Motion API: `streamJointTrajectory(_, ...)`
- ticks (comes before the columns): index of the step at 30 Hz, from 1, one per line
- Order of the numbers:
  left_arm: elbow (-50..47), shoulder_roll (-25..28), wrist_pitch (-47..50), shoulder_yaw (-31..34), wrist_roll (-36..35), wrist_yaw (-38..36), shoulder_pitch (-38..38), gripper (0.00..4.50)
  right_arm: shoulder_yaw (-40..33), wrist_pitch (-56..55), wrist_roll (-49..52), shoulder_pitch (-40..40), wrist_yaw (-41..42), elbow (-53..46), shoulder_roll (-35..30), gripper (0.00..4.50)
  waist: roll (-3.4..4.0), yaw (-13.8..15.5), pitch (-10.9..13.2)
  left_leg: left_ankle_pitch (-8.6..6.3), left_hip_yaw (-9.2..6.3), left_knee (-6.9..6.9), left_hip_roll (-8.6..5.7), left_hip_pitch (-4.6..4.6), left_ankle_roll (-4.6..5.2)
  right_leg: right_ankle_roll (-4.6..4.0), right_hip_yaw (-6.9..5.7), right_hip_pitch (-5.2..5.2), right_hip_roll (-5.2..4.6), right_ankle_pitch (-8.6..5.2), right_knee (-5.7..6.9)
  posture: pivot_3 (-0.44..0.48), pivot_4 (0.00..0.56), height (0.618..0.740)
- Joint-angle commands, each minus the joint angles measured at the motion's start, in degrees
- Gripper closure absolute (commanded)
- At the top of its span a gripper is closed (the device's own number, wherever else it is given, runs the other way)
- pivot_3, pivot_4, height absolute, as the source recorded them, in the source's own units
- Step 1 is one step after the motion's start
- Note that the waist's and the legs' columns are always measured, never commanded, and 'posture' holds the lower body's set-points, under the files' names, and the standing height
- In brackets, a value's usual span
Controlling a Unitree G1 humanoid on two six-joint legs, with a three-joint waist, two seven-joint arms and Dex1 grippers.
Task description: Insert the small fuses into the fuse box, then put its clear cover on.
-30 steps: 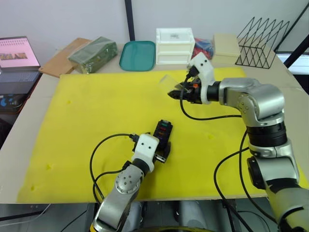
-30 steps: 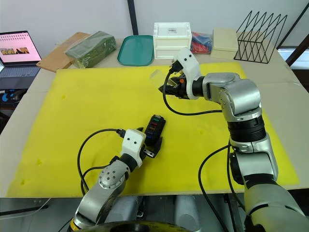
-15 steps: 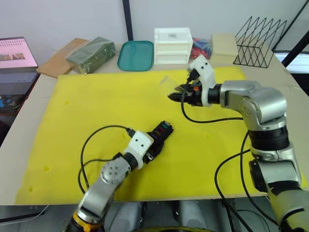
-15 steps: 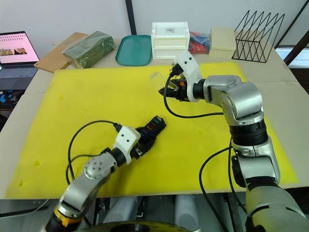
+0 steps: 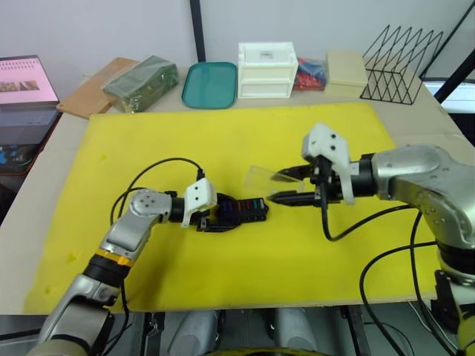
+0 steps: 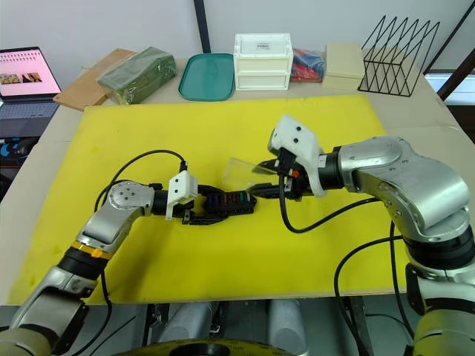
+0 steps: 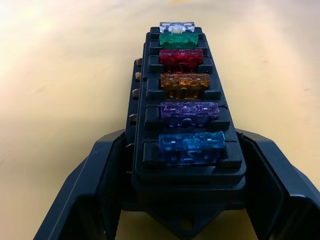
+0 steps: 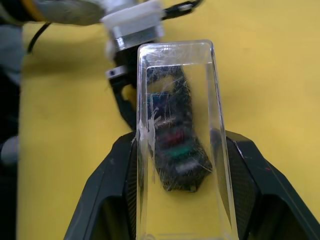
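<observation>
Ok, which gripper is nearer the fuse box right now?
Left. The left gripper is clamped on the near end of the fuse box. The right gripper hangs just off the box's other end, holding the clear cover above it.

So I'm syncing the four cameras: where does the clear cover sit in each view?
Left eye: clear cover, mid-picture, in the right gripper.
Right eye, just left of centre.
Left wrist: not there.
Right wrist, centre.
Shared landmark: the fuse box.

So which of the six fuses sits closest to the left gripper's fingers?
The blue fuse, at the end of the fuse box between the left fingers; the clear one sits farthest.
</observation>
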Motion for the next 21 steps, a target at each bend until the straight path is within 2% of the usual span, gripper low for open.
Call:
streamJointTrajectory(1, 2.66, -1.71, -2.95, -0.59, -0.22, -3.49, -2.03, 1.74, 3.18, 1.16, -0.45, -2.15, -1.49, -1.04, -0.49, 2.62, 0.0, -0.01, 0.0, 0.0, 0.0, 0.0, 0.0, 0.0, 0.0, 0.0, 0.0, 0.0, 0.0, 0.0, 0.0, 0.0, 0.15, 0.74)
streamJointTrajectory(7, 6.54, -4.67, -4.2, -0.68, 0.48, -5.55, -3.61, 1.74, 13.08, 6.23, -2.62, -8.1, -5.68, 1.66, 4.12, 2.62, 0.0, 0.04, 0.0, 0.0, -0.01, 0.02, 0.0, -0.01, -0.01, 0.0, 0.0, -0.02, -0.01, 0.01, 0.01, 0.0, 0.15, 0.74)
streamJointTrajectory(12, 6.76, -5.26, -4.53, -0.59, 1.0, -5.81, -3.57, 1.74, 19.19, 5.67, -5.97, -9.4, -7.01, 4.19, 4.71, 2.62, -0.02, 0.12, -0.01, 0.0, -0.04, 0.03, -0.07, -0.04, -0.01, 0.01, 0.0, -0.01, -0.05, 0.03, -0.02, 0.0, 0.15, 0.74)
streamJointTrajectory(21, 6.5, -5.58, -4.52, -0.18, 1.88, -5.49, -3.51, 1.74, 21.88, 2.72, -8.74, -8.82, -5.55, 5.7, 4.08, 2.62, -0.02, 0.09, -0.01, 0.0, -0.04, 0.03, -0.07, -0.02, 0.0, 0.05, -0.01, 0.01, -0.05, 0.05, -0.03, 0.0, 0.15, 0.74)
